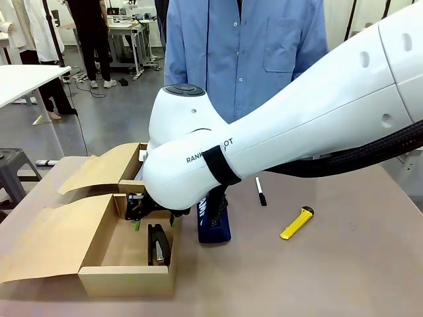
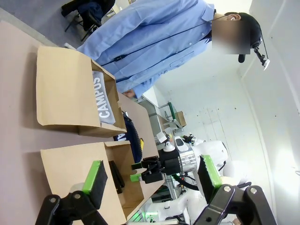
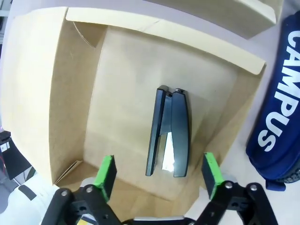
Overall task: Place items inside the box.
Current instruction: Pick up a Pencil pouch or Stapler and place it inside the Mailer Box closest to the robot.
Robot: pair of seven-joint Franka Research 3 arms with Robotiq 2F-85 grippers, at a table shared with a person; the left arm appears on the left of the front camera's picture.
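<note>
Stapler (image 3: 168, 133) in the box (image 1: 125, 281), right claw (image 3: 158, 173) spread wide above it

Left claw (image 2: 151, 173), seen along its own fingers, stands wide with nothing between its green pads, and it is off the desk (image 1: 344, 277), looking across the box from one side. At the robot's edge of the desk sits the brown cardboard box, its lid flap folded outward to the left. The black stapler lies flat and closed on the box floor, close to the right-hand wall. The right arm reaches across from the right and its claw hangs over the box. The pads are spread well apart, one to each side of the stapler below, gripping nothing and clear of it.

Just beside the box's right wall, outside it, lies the navy pencil case (image 1: 215, 228) with white CAMPUS lettering; whether it touches the wall I cannot tell. Farther right on the bare desk lies the yellow utility knife (image 1: 297, 223). A little beyond it, apart from it, lies the black-and-white marker (image 1: 261, 191). Behind the box, the grey pouch (image 2: 101, 101), also lettered CAMPUS, rests in a second cardboard box. At the far edge stands a person in a blue shirt (image 1: 244, 59).
</note>
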